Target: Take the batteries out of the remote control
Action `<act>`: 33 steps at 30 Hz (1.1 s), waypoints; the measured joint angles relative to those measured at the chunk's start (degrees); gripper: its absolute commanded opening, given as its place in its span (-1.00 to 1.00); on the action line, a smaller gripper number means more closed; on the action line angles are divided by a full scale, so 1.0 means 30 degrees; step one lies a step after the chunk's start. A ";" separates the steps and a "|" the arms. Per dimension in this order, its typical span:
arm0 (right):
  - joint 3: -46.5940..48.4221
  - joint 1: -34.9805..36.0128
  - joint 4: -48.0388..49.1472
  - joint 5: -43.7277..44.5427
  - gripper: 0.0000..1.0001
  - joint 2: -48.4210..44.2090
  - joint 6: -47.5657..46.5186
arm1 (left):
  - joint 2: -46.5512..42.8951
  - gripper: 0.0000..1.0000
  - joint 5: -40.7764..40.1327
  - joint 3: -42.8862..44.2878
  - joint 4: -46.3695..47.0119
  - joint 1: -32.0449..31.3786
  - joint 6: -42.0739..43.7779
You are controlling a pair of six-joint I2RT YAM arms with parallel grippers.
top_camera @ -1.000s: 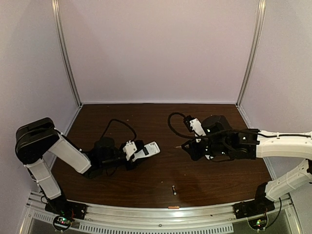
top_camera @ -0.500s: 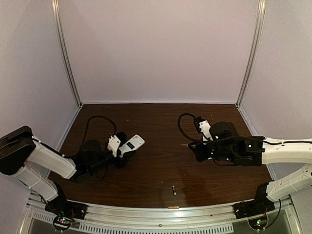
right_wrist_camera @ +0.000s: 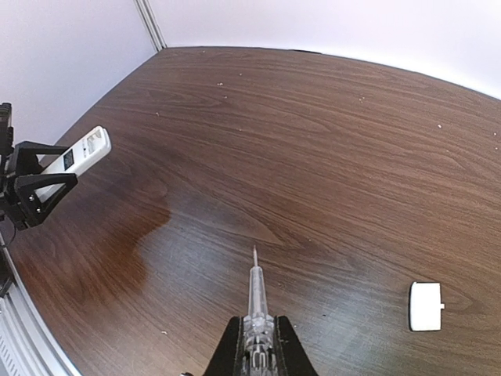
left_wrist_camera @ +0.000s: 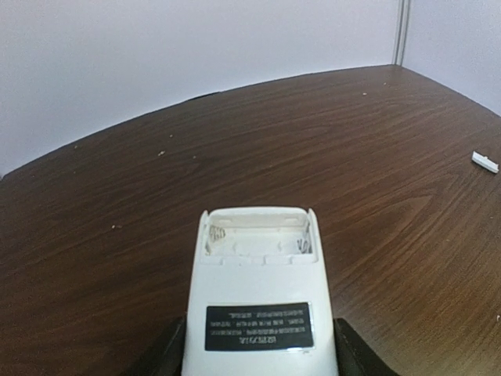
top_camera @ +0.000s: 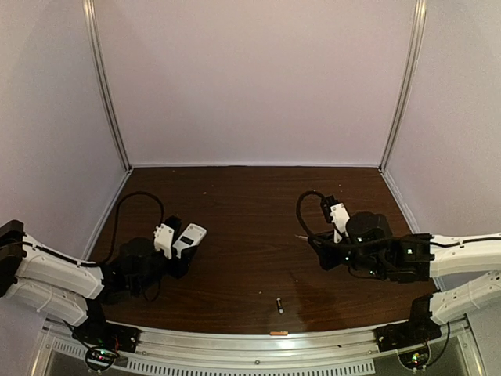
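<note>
The left gripper (left_wrist_camera: 261, 362) pinches the smooth white rectangular remote control (left_wrist_camera: 257, 266), back up, battery bay uncovered. Well to its right on the grained dark wood table (right_wrist_camera: 313, 157) lie a dark battery (top_camera: 279, 305) and, at the front edge, an orange battery (top_camera: 278, 333), both small cylinders. The right gripper (right_wrist_camera: 254, 348) is pressed onto a slim translucent screwdriver (right_wrist_camera: 254, 290). A flat white plastic piece (right_wrist_camera: 425, 305) lies to its right.

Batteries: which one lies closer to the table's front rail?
The orange-toned battery, right at the rail; the dark battery with a silvery end lies farther in.

1 overview; 2 low wrist views share remote control (left_wrist_camera: 258, 298).
</note>
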 measured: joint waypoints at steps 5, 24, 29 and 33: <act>-0.0350 0.0823 0.0262 0.0583 -1.00 -0.0211 0.0481 | -0.0124 -1.00 -0.1960 -0.0437 -0.1282 -0.0313 -0.1668; -0.0882 0.4532 0.0401 0.2871 -1.00 -0.0233 0.1974 | 0.1880 -1.00 -0.5253 -0.1581 -0.3089 -0.0685 -0.7439; -0.1188 0.4976 0.0386 0.3126 -1.00 -0.0357 0.2251 | 0.3563 -1.00 -0.5566 -0.1574 -0.2521 -0.0925 -0.8349; -0.1268 0.5231 0.0372 0.3271 -1.00 -0.0503 0.2470 | 0.4568 -1.00 -0.6091 -0.1566 -0.1494 -0.1362 -0.9100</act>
